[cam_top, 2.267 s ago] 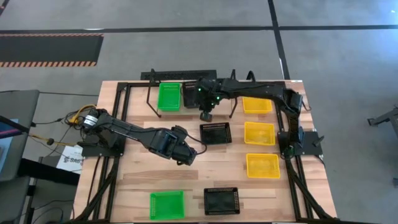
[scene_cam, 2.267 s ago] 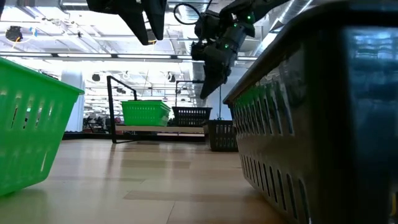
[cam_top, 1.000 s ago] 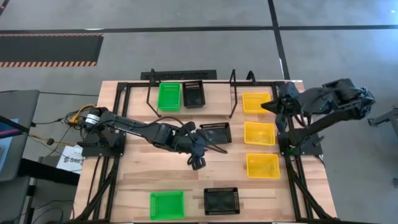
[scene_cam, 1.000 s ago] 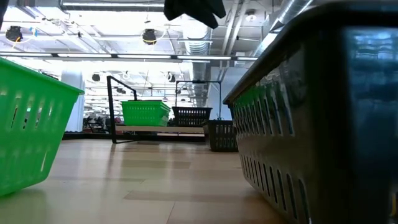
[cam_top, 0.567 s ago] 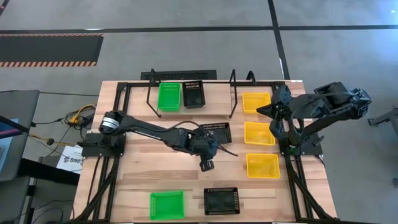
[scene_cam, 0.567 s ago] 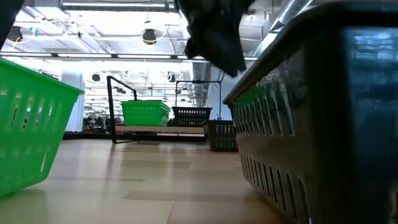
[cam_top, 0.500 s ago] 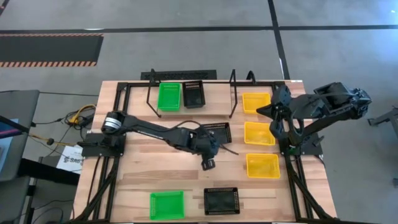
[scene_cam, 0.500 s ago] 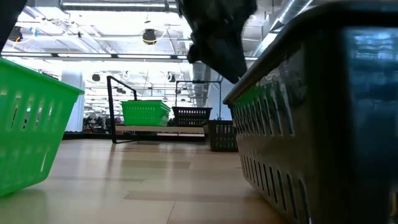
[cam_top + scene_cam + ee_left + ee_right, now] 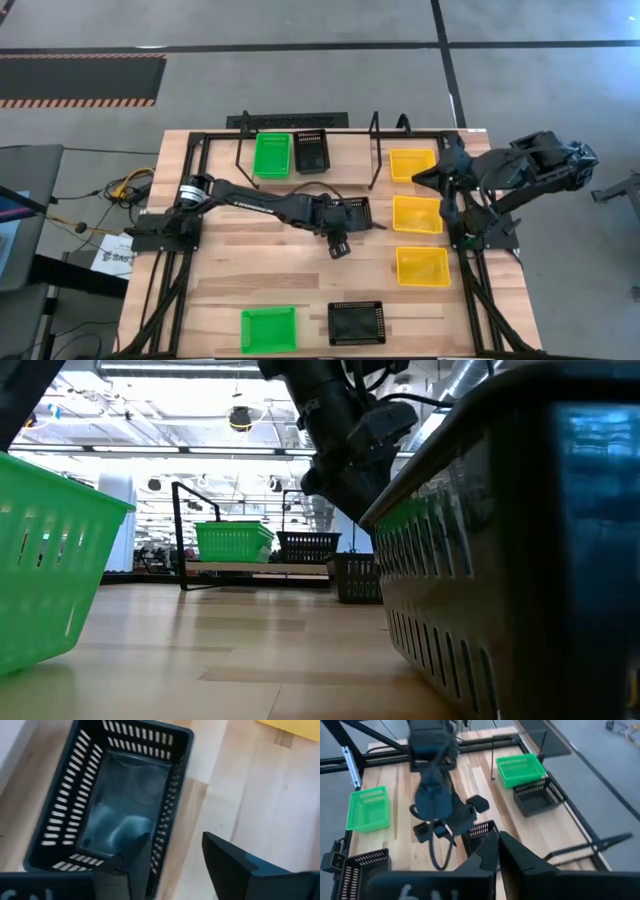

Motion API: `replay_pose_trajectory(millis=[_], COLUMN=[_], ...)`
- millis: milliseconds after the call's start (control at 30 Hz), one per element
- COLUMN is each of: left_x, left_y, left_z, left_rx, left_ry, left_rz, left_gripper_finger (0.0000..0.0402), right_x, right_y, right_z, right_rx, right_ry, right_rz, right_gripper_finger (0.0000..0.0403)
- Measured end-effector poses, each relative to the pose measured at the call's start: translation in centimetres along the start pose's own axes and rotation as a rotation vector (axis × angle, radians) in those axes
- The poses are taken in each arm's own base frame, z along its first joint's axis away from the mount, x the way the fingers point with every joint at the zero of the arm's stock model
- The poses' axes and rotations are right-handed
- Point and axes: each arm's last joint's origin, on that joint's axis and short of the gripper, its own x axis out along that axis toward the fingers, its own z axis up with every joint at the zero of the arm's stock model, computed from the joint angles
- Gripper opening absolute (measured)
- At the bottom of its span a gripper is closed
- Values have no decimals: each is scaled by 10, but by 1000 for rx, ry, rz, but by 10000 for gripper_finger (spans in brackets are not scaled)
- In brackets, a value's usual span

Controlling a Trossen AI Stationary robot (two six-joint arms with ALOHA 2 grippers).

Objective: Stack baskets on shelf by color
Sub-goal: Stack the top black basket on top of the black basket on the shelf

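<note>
A black basket (image 9: pixel 347 213) rests on its base at the middle of the table. My left gripper (image 9: pixel 338 247) hangs open just over its near side. In the left wrist view one finger (image 9: pixel 136 865) stands over the basket's (image 9: pixel 115 805) inside and the other (image 9: pixel 235 865) over the bare wood, with the side wall (image 9: pixel 172 820) between them; I see no touch. The shelf (image 9: pixel 345 165) at the far edge carries a green basket (image 9: pixel 272 155) and a black basket (image 9: pixel 310 152) side by side. My right gripper (image 9: pixel 498 840) is raised at the table's right edge, shut on nothing.
Three yellow baskets (image 9: pixel 417 213) lie in a row down the right side. A green basket (image 9: pixel 268 328) and a black basket (image 9: pixel 356 322) sit at the near edge and fill the sides of the low view. Bare wood lies left of the middle.
My left gripper has gone toward the table's right edge, then toward the far edge, and has sunk toward the middle black basket. It now hangs over that basket's near side. The baskets have stayed where they were.
</note>
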Motion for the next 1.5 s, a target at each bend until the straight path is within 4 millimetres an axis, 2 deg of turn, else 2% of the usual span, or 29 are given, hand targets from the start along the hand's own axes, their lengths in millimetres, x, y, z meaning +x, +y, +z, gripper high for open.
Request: replay_pose_trajectory(millis=[167, 433, 667, 867, 967, 1100, 1167, 1300, 1400, 1500], left_x=[9, 32, 56, 62, 62, 61, 58, 45, 17, -22], left_y=[7, 9, 10, 9, 8, 8, 8, 5, 3, 3], left_z=[-1, -4, -15, -19, -19, -21, -21, -14, 2, 24], left_rx=[-7, 4, 24, 49, 62, 68, 68, 80, 88, 63], left_ry=[31, 58, 135, 177, 186, 219, 222, 208, 162, 61], left_rz=[5, -1, 0, -40, -76, -105, -103, -99, -65, -22], left_gripper_finger=[189, 188, 188, 182, 147, 41, 14, 2, 0, 0], right_x=[-13, -29, -33, -34, -35, -34, -33, -31, -28, -26], right_y=[-5, -11, -13, -12, -11, -10, -9, -7, -5, -4], right_z=[7, 15, 16, 19, 23, 26, 27, 28, 29, 29], right_rx=[-31, -55, -39, -19, -2, 11, 19, 35, 34, 33], right_ry=[-42, -103, -119, -150, -182, -205, -213, -206, -201, -196], right_rz=[28, 46, 54, 64, 74, 80, 83, 83, 80, 79], right_gripper_finger=[46, 43, 43, 43, 43, 43, 43, 43, 43, 43])
